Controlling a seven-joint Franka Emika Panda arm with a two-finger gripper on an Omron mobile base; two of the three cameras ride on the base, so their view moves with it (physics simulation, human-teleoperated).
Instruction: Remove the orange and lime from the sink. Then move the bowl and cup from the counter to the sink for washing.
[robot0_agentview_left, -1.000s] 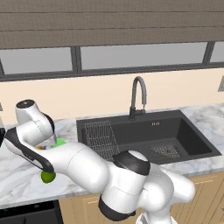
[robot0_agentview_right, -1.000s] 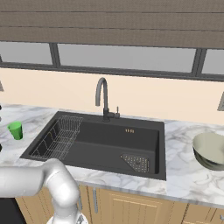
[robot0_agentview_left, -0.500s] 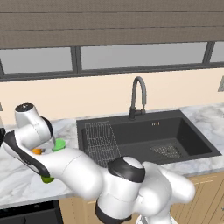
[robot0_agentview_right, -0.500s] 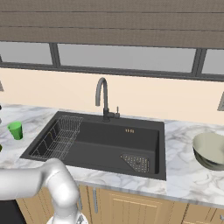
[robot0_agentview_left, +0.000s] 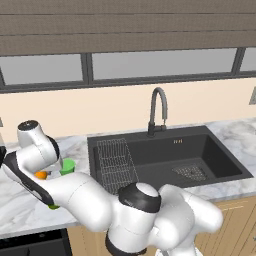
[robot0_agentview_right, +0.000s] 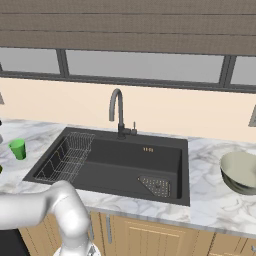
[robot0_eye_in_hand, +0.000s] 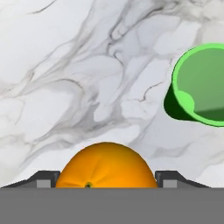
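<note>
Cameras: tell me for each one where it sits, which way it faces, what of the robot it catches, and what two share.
Left base view: behind the arm's left, looking forward and down at the sink; the white arm reaches left toward the orange.
Right base view: behind its right, over the same sink toward the bowl; a white arm link shows lower left.
Hand view: on the hand, facing the counter; open fingertips flank the orange.
Shared: all three show the cup.
</note>
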